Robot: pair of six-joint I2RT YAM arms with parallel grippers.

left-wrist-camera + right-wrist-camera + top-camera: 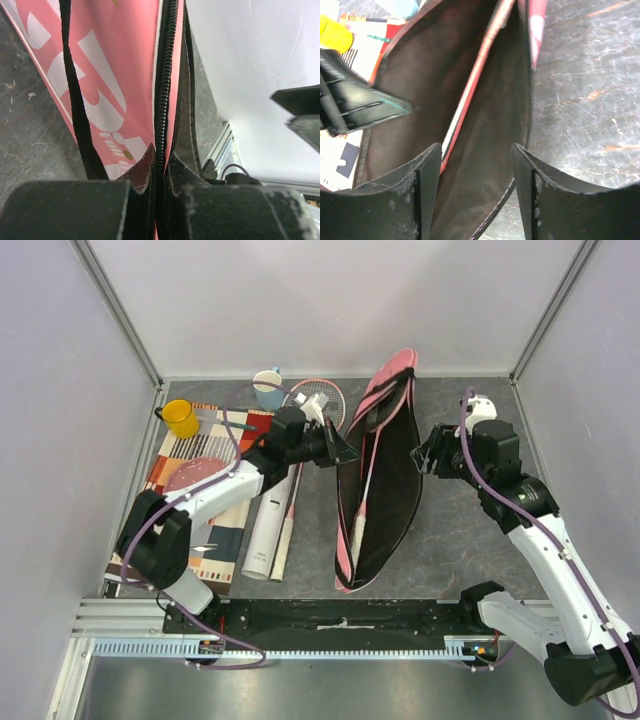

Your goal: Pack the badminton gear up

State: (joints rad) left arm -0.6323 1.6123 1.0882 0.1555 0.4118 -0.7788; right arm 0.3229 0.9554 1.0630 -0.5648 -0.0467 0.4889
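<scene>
**Bag held open, one racket in**

From above, the pink bag (398, 480) is held up open above the table (470, 540) by the left tool. One racket (358, 525) is already inside, with its white handle toward the arms. The left tool (343, 449) is at the bag's left rim and the right tool (424, 456) at its right rim, apparently to spread the mouth so more gear can go in. A second racket (322, 398) and the white tube (265, 535) lie side by side just left of the bag, not yet packed. I can make out no shuttlecocks.

The left wrist view shows the left tool clenched on the bag's zipper edge, its fingers (142, 175) pinching fabric on both sides of the teeth.

In the right wrist view the right tool is released, its fingers (427, 170) wide apart over the dark lining. The bag's right rim runs under one finger, but whether they touch cannot be told. The packed racket lies along the fold.
</scene>
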